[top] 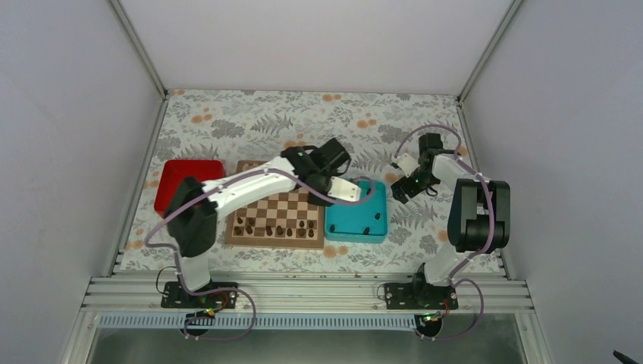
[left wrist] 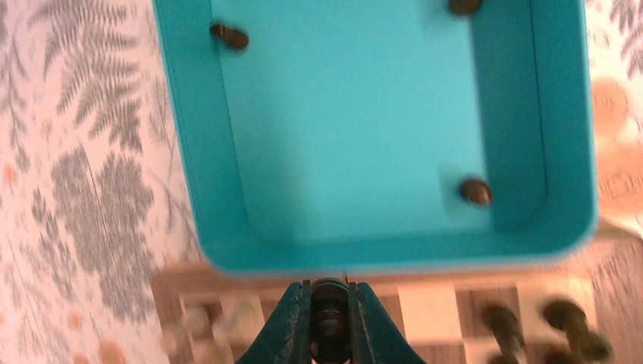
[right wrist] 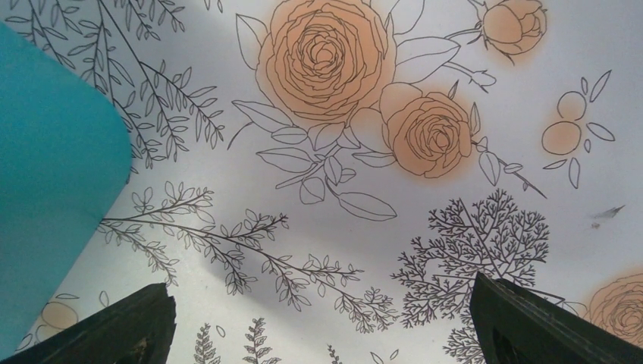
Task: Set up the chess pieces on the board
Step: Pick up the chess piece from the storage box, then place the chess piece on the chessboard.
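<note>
Teal tray: at 3 o'clock of the board; four dark chess pieces inside, well apart.
Red tray: at the board's 10 o'clock.
Left end effector: narrow, pinching one chess piece beside the teal tray's wall.
Right end effector: spread wide over the bench.

The board at 6 o'clock is blurred, the chess pieces on it unclear; one at 1 o'clock is cut off.
</note>
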Robot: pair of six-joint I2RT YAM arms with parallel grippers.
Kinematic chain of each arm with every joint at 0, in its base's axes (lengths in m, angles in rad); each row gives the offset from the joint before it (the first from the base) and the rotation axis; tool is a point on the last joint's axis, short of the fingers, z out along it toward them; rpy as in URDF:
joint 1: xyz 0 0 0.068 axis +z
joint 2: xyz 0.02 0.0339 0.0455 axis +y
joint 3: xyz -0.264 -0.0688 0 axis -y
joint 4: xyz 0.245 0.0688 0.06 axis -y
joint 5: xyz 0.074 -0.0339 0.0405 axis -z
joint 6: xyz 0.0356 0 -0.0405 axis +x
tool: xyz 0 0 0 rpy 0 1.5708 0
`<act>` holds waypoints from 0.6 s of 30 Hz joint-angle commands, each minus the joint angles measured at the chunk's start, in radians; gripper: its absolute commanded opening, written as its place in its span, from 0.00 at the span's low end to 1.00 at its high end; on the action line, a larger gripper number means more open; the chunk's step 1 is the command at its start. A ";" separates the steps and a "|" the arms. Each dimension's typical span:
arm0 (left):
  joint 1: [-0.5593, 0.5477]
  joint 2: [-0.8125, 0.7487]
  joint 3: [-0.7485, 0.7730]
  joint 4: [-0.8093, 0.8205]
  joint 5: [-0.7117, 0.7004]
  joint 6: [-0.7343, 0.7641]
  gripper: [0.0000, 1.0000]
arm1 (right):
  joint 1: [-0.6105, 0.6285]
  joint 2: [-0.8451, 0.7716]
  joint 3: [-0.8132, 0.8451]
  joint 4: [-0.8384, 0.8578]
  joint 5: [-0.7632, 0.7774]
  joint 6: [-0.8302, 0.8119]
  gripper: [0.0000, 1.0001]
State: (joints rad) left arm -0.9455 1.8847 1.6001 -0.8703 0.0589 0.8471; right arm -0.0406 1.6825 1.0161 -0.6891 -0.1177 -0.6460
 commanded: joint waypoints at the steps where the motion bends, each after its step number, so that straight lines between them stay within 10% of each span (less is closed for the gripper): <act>1: 0.075 -0.133 -0.174 0.014 -0.054 -0.030 0.10 | -0.003 -0.003 -0.004 0.000 0.001 -0.003 1.00; 18: 0.336 -0.520 -0.657 0.057 -0.033 -0.042 0.10 | -0.004 0.019 0.015 -0.010 0.013 0.018 1.00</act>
State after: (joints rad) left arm -0.6220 1.3991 1.0042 -0.8276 0.0051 0.8085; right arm -0.0410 1.6833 1.0164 -0.6945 -0.1135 -0.6418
